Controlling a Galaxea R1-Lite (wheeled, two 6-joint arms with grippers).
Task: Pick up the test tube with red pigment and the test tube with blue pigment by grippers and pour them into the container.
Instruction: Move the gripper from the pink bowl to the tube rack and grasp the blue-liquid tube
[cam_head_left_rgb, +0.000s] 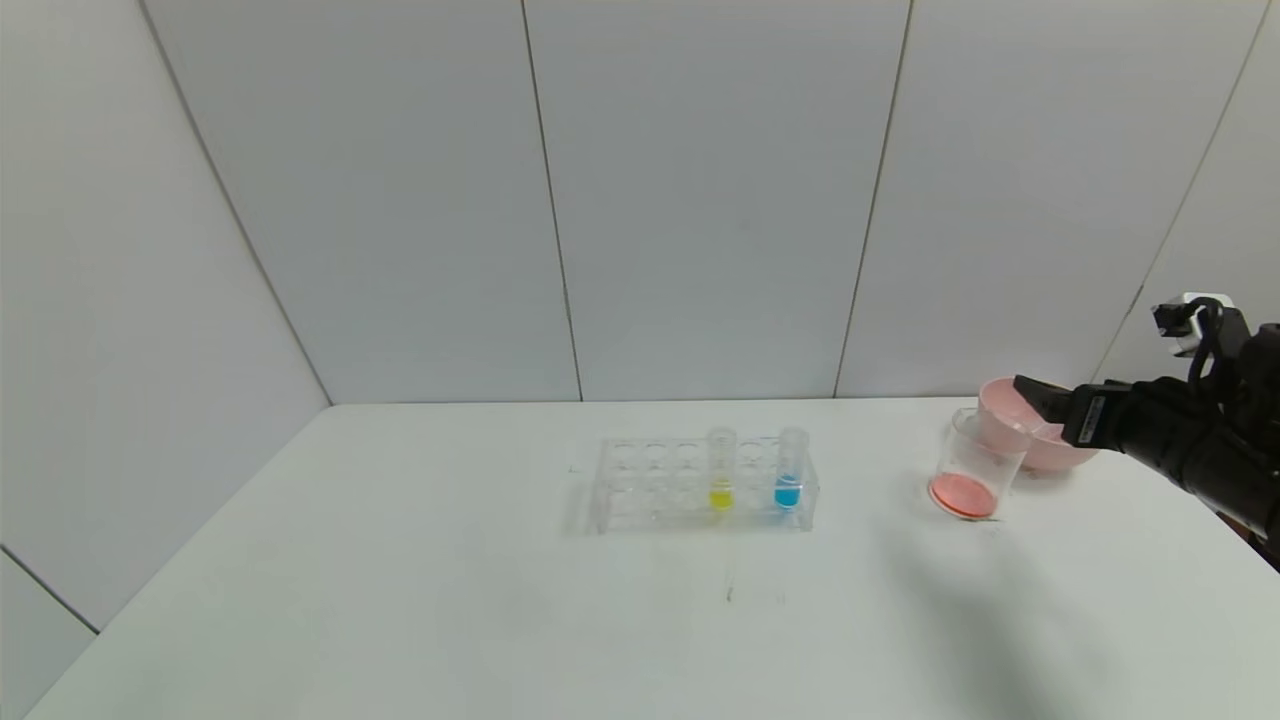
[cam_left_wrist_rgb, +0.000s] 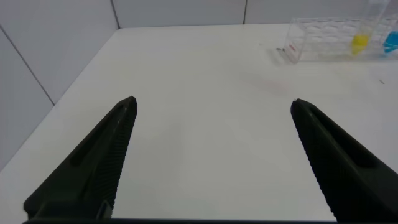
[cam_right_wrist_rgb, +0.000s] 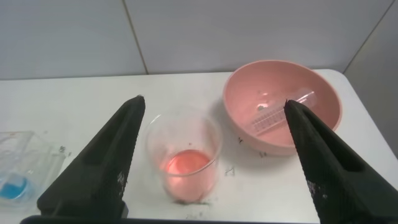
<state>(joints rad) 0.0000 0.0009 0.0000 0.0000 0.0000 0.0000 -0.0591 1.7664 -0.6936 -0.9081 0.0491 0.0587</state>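
Container (cam_head_left_rgb: 972, 478) near the worktop's right edge, red liquid pooled inside. Test tube with red pigment (cam_right_wrist_rgb: 278, 112) lying emptied in the pink bowl (cam_right_wrist_rgb: 323, 124) just behind. Test tube with blue pigment (cam_head_left_rgb: 790, 470) upright in the rack (cam_head_left_rgb: 640, 485), mid-table. Right gripper (cam_right_wrist_rgb: 214, 115) spread wide, empty, above container and bowl. Left gripper (cam_left_wrist_rgb: 211, 109) wide too, toward the left edge.

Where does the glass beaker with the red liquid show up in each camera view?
Head view: beaker at right, in front of the pink bowl, near the right gripper.
Left wrist view: not in it.
Right wrist view: beaker at centre, between the open fingers.
Shared landmark: tube rack, seen in all three views.
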